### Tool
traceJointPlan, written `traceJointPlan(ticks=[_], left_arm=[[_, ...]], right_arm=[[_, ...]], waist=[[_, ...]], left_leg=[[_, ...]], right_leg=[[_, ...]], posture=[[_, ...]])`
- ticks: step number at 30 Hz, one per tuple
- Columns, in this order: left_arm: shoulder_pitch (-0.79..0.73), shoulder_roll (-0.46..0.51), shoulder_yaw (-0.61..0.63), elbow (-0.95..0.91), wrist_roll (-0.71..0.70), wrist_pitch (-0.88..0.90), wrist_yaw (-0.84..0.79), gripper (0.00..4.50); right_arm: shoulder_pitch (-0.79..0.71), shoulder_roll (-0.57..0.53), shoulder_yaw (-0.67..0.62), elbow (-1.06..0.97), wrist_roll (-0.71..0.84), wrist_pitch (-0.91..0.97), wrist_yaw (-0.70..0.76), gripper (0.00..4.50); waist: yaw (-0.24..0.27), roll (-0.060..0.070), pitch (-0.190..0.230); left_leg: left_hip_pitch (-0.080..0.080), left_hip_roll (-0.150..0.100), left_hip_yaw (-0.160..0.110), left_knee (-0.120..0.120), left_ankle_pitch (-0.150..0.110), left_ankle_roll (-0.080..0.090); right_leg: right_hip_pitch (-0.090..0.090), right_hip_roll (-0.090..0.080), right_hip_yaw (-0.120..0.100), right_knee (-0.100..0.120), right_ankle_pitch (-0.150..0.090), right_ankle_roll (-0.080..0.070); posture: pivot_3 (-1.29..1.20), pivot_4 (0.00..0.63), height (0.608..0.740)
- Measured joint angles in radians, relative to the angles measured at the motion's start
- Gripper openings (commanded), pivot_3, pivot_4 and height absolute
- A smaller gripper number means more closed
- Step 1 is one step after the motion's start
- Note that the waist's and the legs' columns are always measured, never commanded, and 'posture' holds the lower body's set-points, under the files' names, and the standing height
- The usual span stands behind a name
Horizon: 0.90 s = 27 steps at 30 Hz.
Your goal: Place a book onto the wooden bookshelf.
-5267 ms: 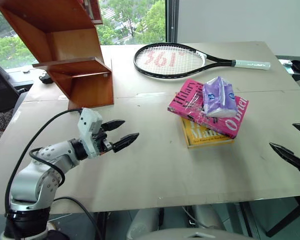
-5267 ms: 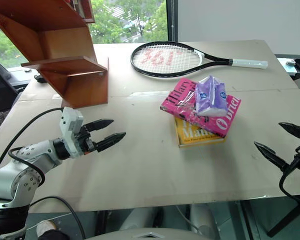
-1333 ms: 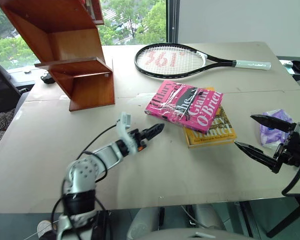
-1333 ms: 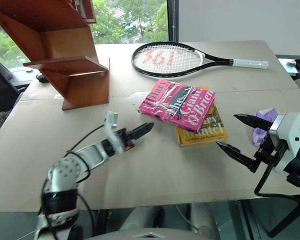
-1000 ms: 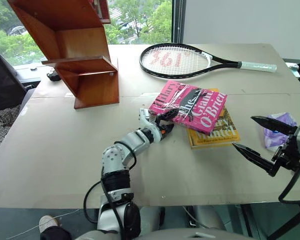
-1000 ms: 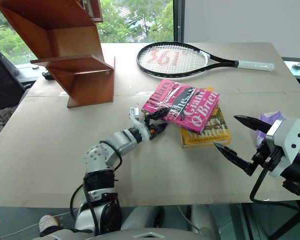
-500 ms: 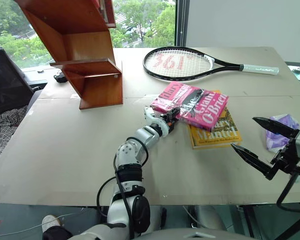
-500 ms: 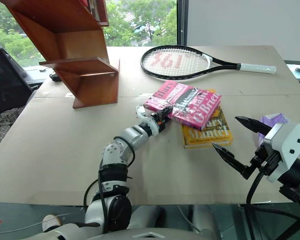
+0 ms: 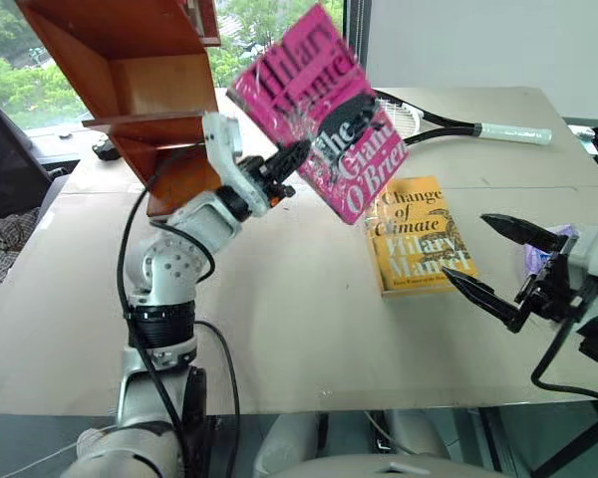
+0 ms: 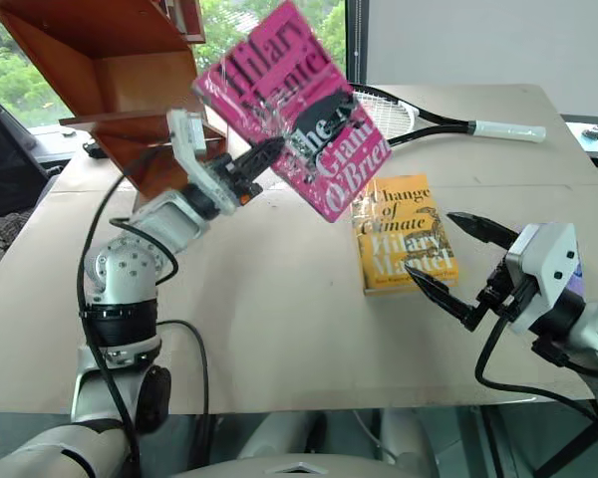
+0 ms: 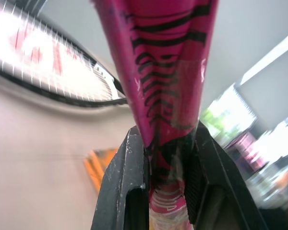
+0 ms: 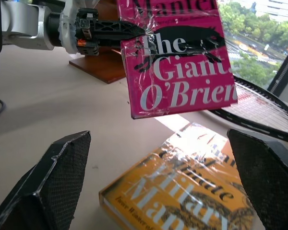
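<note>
Left gripper [image 9: 284, 164] raised, reaching up and forward, clamped on the book [image 9: 319, 110], tilted above it. Right gripper [image 10: 448, 261] level, fingers spread, empty.

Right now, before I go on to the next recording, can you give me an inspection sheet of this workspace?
Surface: beige table, taped seam across it.
Job's things: thick pink hardback book lifted clear of the table, tilted; reddish-brown wooden bookshelf at the far left.
Clutter: yellow-orange book flat on the table; black tennis racket behind; purple tissue pack near the right edge.
Grippers: left gripper shut on the pink book's edge; right gripper open, empty.
Cables: black cable looping along the left arm.
Surroundings: window, trees outside.
</note>
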Motion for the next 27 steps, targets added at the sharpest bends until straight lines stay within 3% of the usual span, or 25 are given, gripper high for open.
traceJointPlan(ticks=[4, 7, 10, 14, 19, 23, 27], left_arm=[[-0.083, 0.162, -0.169, -0.018, 0.302, -0.210, -0.200, 0.38], [-0.190, 0.300, -0.310, -0.012, 0.631, -0.478, -0.282, 0.38], [-0.308, 0.415, -0.327, 0.007, 0.859, -0.654, -0.305, 0.38], [-0.389, 0.558, -0.325, 0.018, 0.942, -0.691, -0.440, 0.38], [-0.529, 0.747, -0.330, 0.142, 1.060, -0.585, -0.651, 0.38], [-0.576, 0.834, -0.369, 0.233, 1.188, -0.564, -0.777, 0.38], [-0.576, 0.852, -0.423, 0.331, 1.296, -0.562, -0.859, 0.38]], right_arm=[[-0.054, -0.006, 0.027, 0.065, -0.023, -0.028, 0.026, 4.50], [-0.096, -0.011, 0.054, 0.113, -0.046, -0.056, 0.057, 4.50], [-0.136, -0.012, 0.059, 0.157, -0.060, -0.079, 0.074, 4.50], [-0.180, -0.012, 0.060, 0.202, -0.068, -0.106, 0.086, 4.50], [-0.282, 0.006, 0.090, 0.284, -0.083, -0.145, 0.099, 4.50], [-0.381, 0.040, 0.111, 0.307, -0.068, -0.160, 0.091, 4.50], [-0.445, 0.049, 0.124, 0.285, -0.058, -0.157, 0.059, 4.50]], waist=[[-0.007, 0.001, 0.002], [-0.011, 0.000, 0.005], [-0.017, 0.000, 0.006], [-0.029, 0.000, 0.006], [-0.048, 0.000, 0.007], [-0.056, 0.000, 0.008], [-0.054, 0.000, 0.008]], left_leg=[[0.000, 0.001, 0.002, -0.003, 0.000, 0.000], [-0.002, 0.001, 0.001, -0.004, 0.000, 0.000], [-0.003, 0.001, 0.002, -0.006, 0.000, 0.000], [-0.004, 0.001, 0.001, -0.007, 0.000, 0.001], [-0.007, 0.001, 0.003, -0.006, 0.000, 0.001], [-0.009, 0.001, 0.002, -0.004, 0.000, 0.001], [-0.018, 0.000, -0.003, 0.001, 0.000, 0.001]], right_leg=[[-0.002, 0.000, 0.002, 0.000, 0.000, 0.000], [-0.004, 0.000, 0.002, -0.001, 0.000, 0.000], [-0.005, 0.000, 0.002, -0.001, 0.000, 0.000], [-0.007, 0.000, 0.002, -0.002, 0.000, 0.000], [-0.011, 0.001, 0.001, 0.001, 0.000, 0.000], [-0.012, 0.001, -0.001, 0.001, 0.000, 0.000], [-0.017, 0.001, -0.003, 0.002, 0.000, 0.000]], posture=[[0.00, 0.150, 0.740], [0.00, 0.150, 0.740], [0.00, 0.150, 0.740], [0.00, 0.150, 0.740], [0.00, 0.150, 0.740], [0.00, 0.150, 0.740], [0.00, 0.150, 0.740]])
